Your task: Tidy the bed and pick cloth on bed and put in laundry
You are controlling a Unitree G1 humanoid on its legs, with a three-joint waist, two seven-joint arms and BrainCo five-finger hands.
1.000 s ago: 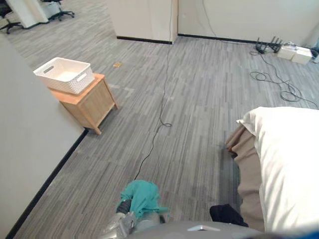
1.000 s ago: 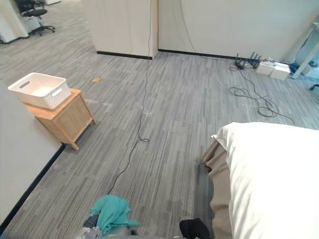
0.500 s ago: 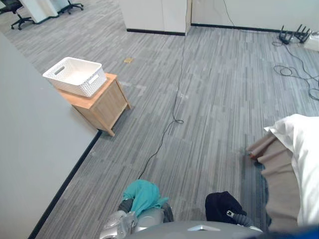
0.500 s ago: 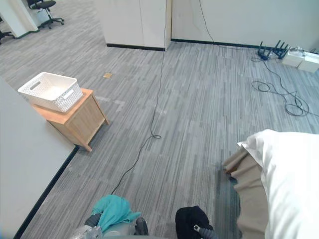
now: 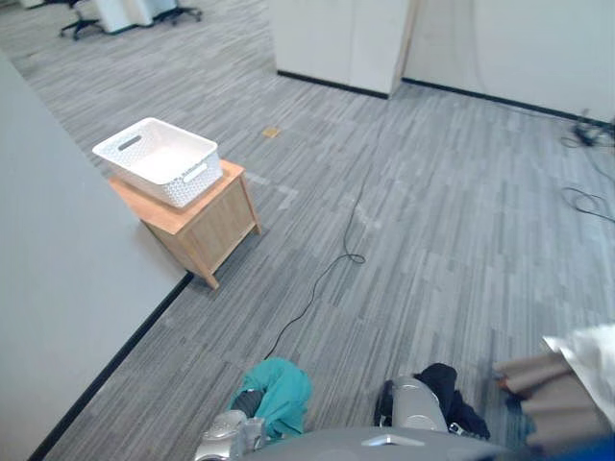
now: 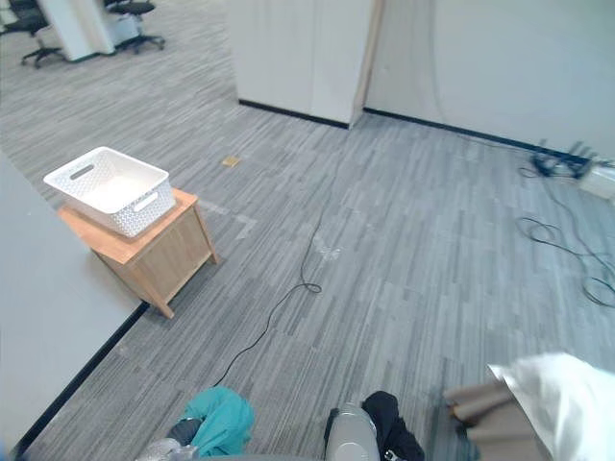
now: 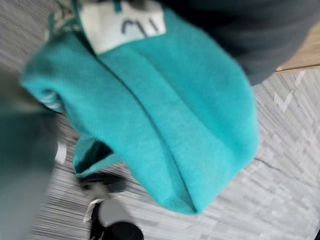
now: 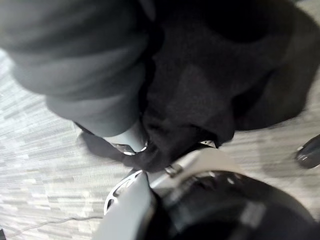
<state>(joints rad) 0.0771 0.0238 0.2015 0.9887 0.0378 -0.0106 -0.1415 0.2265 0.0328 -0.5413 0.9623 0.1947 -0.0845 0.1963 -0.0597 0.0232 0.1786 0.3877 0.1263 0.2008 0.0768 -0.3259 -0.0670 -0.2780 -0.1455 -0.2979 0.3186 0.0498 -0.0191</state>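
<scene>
Standing on grey striped carpet [image 5: 432,211] in an open office room, looking down and ahead. Low in the head views, on the left, a teal cloth [image 5: 281,392] bunched over the left hand [image 5: 245,403]. Cannot tell how that hand is closed, with the grip hidden under the cloth. From the left wrist, close up against folds of the same teal cloth and a white label sewn on it. Just beside, to the right, a black cloth [image 5: 450,389] draped over the right hand [image 5: 420,396]. Cannot tell its grip either, buried in dark fabric in the right wrist view. Both cloths near each other, not touching.

To the left and further off, a white perforated basket [image 5: 144,176] sitting on top of a small wooden cabinet [image 5: 207,226]. Cabinet close against a plain grey wall [image 5: 58,250] with a black skirting strip [image 5: 115,360] along the carpet. Basket well apart from both cloths. At the lower right edge, the corner of a bed: white duvet [image 6: 567,394] over a tan sheet [image 6: 476,408]. At the far end, cream walls [image 6: 298,58]. Office chairs [image 6: 135,14] in the far left corner, loose cables [image 6: 567,245] on the carpet at the far right.
</scene>
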